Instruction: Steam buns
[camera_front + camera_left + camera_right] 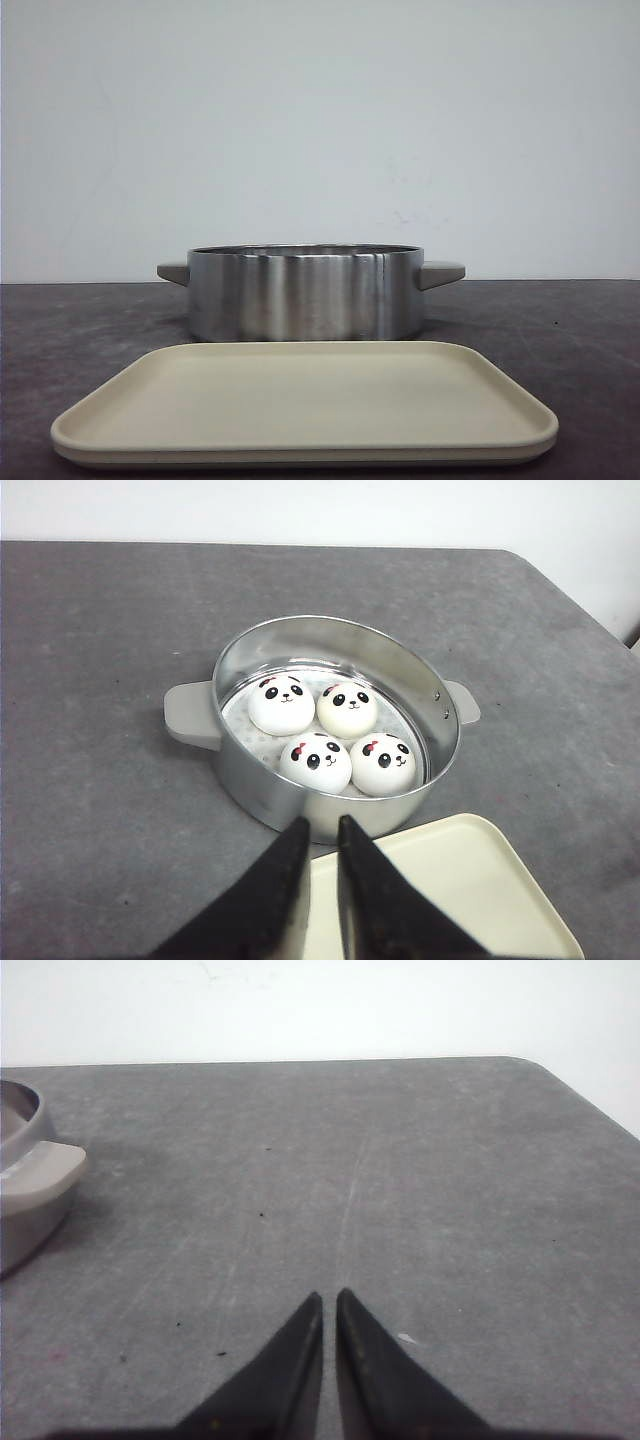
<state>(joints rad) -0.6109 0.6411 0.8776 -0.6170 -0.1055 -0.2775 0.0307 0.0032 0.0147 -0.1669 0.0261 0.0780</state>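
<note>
Dark grey speckled table (80, 330) is stretching to a plain white wall, carrying a cream rectangular plastic tray (300, 405) just before a round steel steamer pot (262, 790) with grey handles. Four white panda-faced buns (330, 735) are sitting inside, faces toward the tray. Left end effector (321, 825) and right end effector (329, 1298) are hanging clenched, grasping nothing.
</note>
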